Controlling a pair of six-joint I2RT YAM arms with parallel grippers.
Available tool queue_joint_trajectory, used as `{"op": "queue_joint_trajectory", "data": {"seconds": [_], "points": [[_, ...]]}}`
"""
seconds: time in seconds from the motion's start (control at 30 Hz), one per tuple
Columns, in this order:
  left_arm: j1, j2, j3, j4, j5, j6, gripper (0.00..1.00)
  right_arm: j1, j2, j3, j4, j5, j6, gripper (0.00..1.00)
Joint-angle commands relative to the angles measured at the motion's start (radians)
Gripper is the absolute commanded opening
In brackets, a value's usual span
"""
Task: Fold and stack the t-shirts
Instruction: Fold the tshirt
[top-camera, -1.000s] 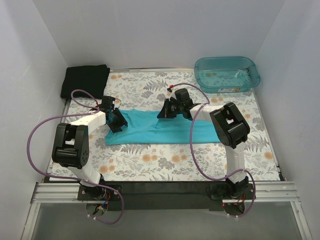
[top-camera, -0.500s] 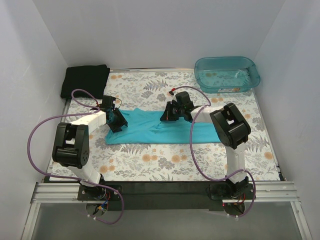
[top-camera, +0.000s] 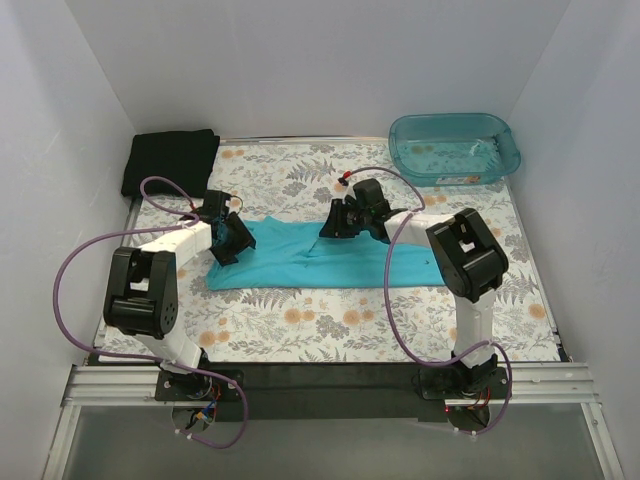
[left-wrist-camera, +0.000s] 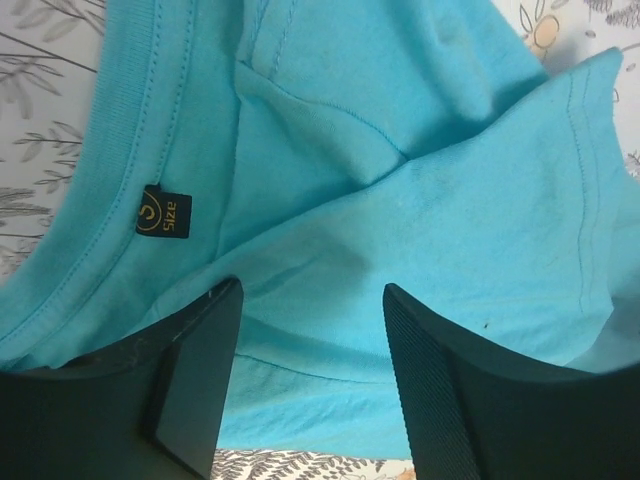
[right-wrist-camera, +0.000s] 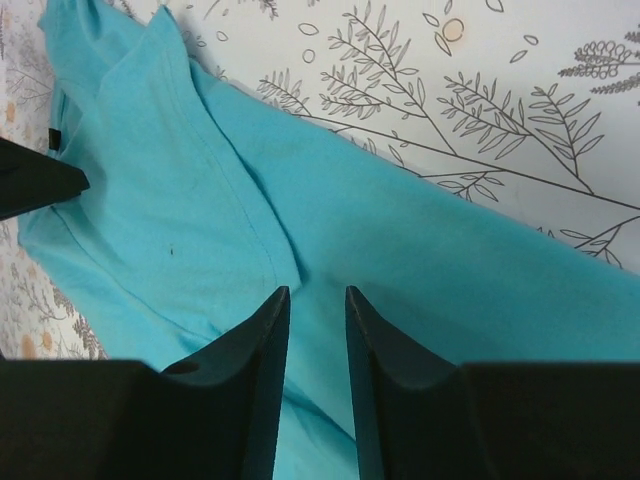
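Note:
The turquoise t-shirt (top-camera: 320, 258) lies folded into a long strip across the middle of the table. My left gripper (top-camera: 232, 240) is at its left, collar end. In the left wrist view my left gripper (left-wrist-camera: 312, 292) is wide open just above the cloth (left-wrist-camera: 400, 150), next to the collar's size label (left-wrist-camera: 160, 212). My right gripper (top-camera: 335, 222) is at the strip's far edge near its middle. In the right wrist view my right gripper (right-wrist-camera: 316, 295) is only narrowly open over the cloth (right-wrist-camera: 450, 290), beside a fold. The black t-shirt (top-camera: 170, 160) lies folded at the back left corner.
A translucent teal plastic tub (top-camera: 455, 148) stands at the back right. The floral tablecloth (top-camera: 330, 320) covers the table. White walls close in the left, back and right sides. Purple cables loop beside both arms.
My right gripper shifted slightly right and then back along the shirt's far edge. My left gripper has barely moved. The shirt's left end has crept slightly to the left.

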Motion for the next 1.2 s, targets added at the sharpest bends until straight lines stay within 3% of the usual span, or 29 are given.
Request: {"op": "queue_joint_trajectory", "data": {"seconds": [0.0, 0.2, 0.3, 0.6, 0.83, 0.97, 1.17], "points": [[0.004, -0.09, 0.002, -0.029, -0.111, 0.017, 0.56, 0.0, -0.097, 0.032, -0.028, 0.008, -0.073, 0.31], [0.004, -0.164, 0.004, -0.013, -0.113, 0.039, 0.59, 0.0, -0.132, 0.055, -0.143, 0.013, -0.176, 0.33], [0.004, -0.147, 0.047, 0.018, -0.076, 0.128, 0.6, 0.002, -0.121, 0.078, -0.148, -0.044, -0.194, 0.32], [0.004, 0.02, 0.203, 0.207, 0.108, 0.442, 0.57, 0.005, -0.043, 0.139, -0.146, -0.155, -0.227, 0.3], [0.004, 0.161, 0.33, 0.233, 0.208, 0.721, 0.56, 0.008, -0.016, 0.148, -0.146, -0.17, -0.231, 0.3], [0.009, 0.22, 0.366, 0.241, 0.323, 0.801, 0.46, 0.01, 0.0, 0.154, -0.146, -0.187, -0.225, 0.3], [0.025, 0.298, 0.389, 0.247, 0.447, 0.838, 0.45, 0.011, 0.014, 0.164, -0.148, -0.195, -0.216, 0.29]]}}
